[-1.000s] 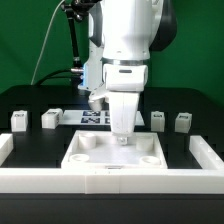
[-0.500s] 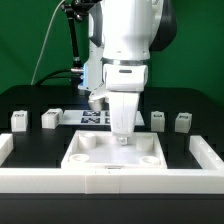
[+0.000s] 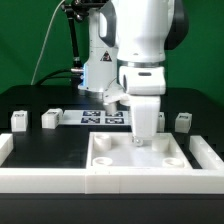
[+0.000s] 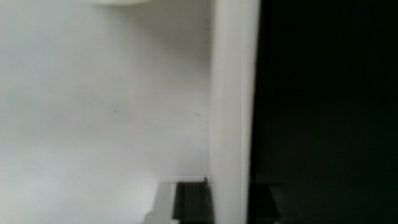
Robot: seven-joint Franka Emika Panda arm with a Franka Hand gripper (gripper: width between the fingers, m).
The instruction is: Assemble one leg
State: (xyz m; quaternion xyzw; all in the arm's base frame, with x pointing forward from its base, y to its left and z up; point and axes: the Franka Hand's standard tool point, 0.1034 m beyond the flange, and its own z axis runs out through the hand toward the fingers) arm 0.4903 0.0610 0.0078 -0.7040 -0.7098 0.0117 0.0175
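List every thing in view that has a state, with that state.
pincer: down at the panel, nearly shut
panel: lying flat, sockets up, visible sockets empty
leg at the exterior view's left edge: lying on its side, loose
leg next to it: lying on its side, loose
leg at the exterior view's right: lying on its side, loose
marker board: flat on the table
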